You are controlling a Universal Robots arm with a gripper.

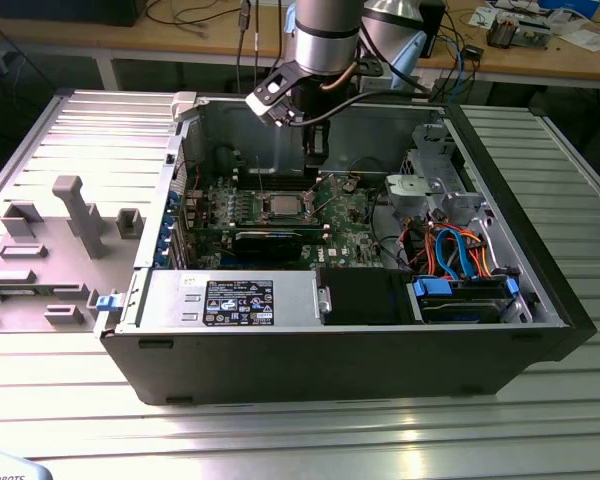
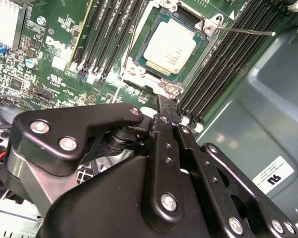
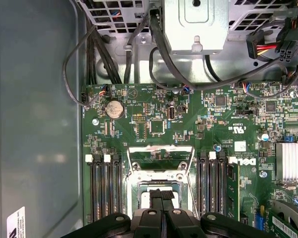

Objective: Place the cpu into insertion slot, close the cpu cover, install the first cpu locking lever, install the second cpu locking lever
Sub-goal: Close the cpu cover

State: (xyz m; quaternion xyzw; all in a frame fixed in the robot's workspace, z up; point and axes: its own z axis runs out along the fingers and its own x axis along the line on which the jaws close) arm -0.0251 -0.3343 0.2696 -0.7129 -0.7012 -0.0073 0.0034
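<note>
Silvery cpu (image 2: 170,47) sits in insertion slot (image 2: 137,73); pincer (image 3: 161,194) hovers close, seemingly pinched.

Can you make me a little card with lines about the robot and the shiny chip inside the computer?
place: open computer case
cpu: lying flat in the insertion slot
cpu cover: raised, standing beside the chip
locking lever: thin rod pointing away from the slot
gripper: shut, tips beside the slot
</note>
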